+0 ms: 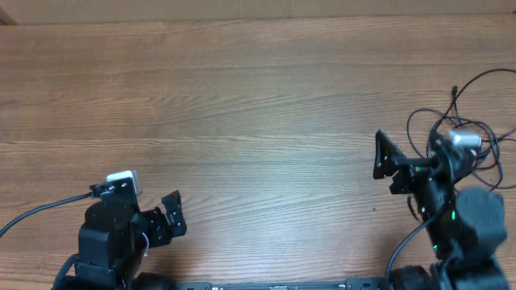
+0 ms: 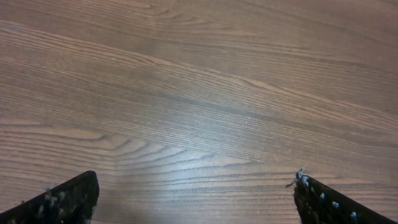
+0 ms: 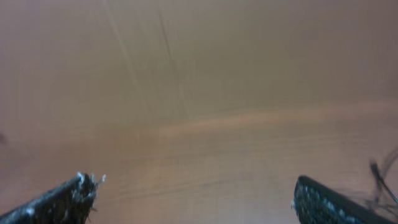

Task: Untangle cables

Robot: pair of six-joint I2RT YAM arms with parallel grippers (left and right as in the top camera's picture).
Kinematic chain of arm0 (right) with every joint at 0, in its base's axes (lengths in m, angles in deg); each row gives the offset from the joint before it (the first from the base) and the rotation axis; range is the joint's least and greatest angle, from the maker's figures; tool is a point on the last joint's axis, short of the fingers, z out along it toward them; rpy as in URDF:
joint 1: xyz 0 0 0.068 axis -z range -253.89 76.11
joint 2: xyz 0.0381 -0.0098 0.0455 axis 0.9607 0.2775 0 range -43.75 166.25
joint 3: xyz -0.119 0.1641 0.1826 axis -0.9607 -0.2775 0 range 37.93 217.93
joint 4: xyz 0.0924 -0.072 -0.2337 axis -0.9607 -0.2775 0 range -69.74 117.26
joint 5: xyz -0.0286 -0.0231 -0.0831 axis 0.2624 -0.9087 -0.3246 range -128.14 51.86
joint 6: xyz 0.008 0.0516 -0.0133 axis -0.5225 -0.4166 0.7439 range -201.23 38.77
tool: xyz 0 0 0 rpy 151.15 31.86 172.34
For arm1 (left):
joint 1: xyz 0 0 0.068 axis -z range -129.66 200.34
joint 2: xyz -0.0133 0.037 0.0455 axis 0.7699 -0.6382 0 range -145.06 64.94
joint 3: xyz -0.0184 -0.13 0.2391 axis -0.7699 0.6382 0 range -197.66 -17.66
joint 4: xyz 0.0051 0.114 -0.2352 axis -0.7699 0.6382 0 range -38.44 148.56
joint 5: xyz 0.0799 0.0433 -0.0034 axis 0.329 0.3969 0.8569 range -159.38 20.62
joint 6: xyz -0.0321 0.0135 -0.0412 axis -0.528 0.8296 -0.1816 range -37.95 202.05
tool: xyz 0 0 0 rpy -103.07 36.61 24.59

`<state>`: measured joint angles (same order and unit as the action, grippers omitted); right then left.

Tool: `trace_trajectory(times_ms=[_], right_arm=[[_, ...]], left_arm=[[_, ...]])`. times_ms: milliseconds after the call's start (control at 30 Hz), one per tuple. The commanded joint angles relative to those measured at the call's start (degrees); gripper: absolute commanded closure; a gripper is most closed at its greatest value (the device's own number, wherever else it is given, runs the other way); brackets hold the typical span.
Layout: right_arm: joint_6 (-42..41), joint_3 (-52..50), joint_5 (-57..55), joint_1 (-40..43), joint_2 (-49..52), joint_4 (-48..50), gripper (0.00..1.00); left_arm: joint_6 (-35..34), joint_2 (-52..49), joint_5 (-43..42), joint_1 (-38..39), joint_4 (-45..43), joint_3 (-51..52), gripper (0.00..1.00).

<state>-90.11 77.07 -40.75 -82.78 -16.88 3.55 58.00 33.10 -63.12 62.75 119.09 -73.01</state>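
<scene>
Since the cables (image 1: 456,90) are thin, light and floppy (a pull on one loop likely drags the rest), a plug end or free outer loop seems the best hold. They lie tangled on the table (image 1: 242,97) just behind the right tool (image 1: 387,165), partly under its arm; it and the left tool (image 1: 172,216) gape empty.
</scene>
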Motion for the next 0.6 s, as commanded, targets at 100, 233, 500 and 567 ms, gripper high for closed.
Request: trace_trajectory(times_ms=[100, 233, 500, 567], right_arm=[[-0.3, -18.3, 3.9, 2.3, -15.1, 16.6, 0.0], [-0.3, -25.0, 7.5, 4.9, -21.8, 19.9, 0.0], [0.3, -32.4, 9.0, 10.2, -26.7, 28.7, 0.0], [0.4, -33.3, 7.7, 10.3, -26.7, 29.5, 0.0]], left_arm=[[-0.6, 0.1, 0.8, 0.0, -0.2, 0.4, 0.0], [-0.6, 0.1, 0.8, 0.0, -0.2, 0.4, 0.0], [-0.6, 0.1, 0.8, 0.0, -0.2, 0.4, 0.0], [-0.6, 0.1, 0.8, 0.0, -0.2, 0.4, 0.01]])
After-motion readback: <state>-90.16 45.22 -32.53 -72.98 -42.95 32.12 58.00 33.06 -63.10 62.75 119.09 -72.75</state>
